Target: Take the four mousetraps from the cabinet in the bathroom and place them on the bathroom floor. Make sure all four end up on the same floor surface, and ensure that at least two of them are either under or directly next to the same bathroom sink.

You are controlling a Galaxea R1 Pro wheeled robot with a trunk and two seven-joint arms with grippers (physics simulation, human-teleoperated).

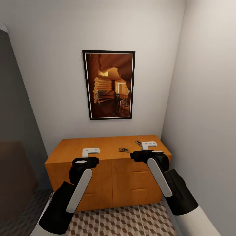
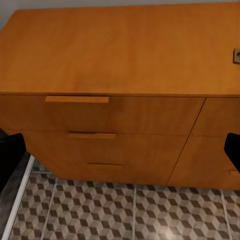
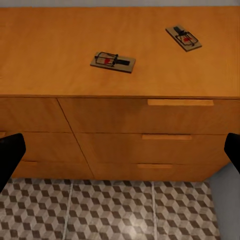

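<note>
The orange-brown cabinet (image 1: 98, 146) stands against the back wall, its drawers shut. On its top lie two mousetraps, one (image 1: 123, 149) near the middle and one (image 1: 138, 143) by the right gripper; the right wrist view shows them as tan boards with wire (image 3: 113, 61) (image 3: 184, 38). A corner of a mousetrap (image 2: 236, 55) shows at the edge of the left wrist view. My left gripper (image 1: 91, 151) and right gripper (image 1: 149, 144) hover open above the cabinet's front edge, holding nothing. Cube-patterned bathroom floor (image 1: 124, 223) lies in front. The sink is out of view.
A dark-framed log-cabin picture (image 1: 109, 84) hangs above the cabinet. A plain wall (image 1: 203, 114) closes in the right side, close to the cabinet's end. A dark smoked panel (image 1: 16, 137) stands on the left. Slim bar handles (image 3: 180, 102) run along the drawer fronts.
</note>
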